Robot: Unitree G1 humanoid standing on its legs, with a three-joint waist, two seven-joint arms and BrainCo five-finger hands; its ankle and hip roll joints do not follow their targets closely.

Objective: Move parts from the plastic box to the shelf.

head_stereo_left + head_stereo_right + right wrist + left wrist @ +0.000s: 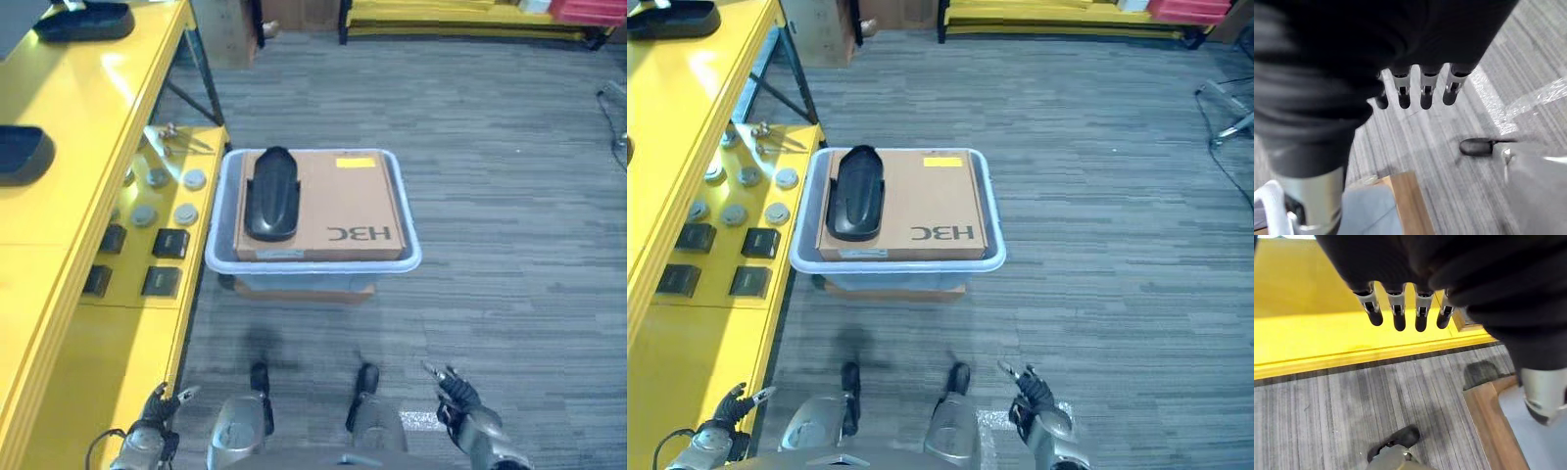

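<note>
Left eye view: black elongated plastic part (271, 194) lies on brown cardboard box (318, 204) inside pale grey plastic box (407, 257), along cardboard's left edge. Long axis runs straight away from robot. Yellow metal shelf (69, 206) just beside plastic box, on left. Left hand (155, 409) and right hand (458, 395) both low, well short of part — fingers straight, holding nothing. Left hand looks nearer to shelf, but right hand is moving faster — likely one to reach.
</note>
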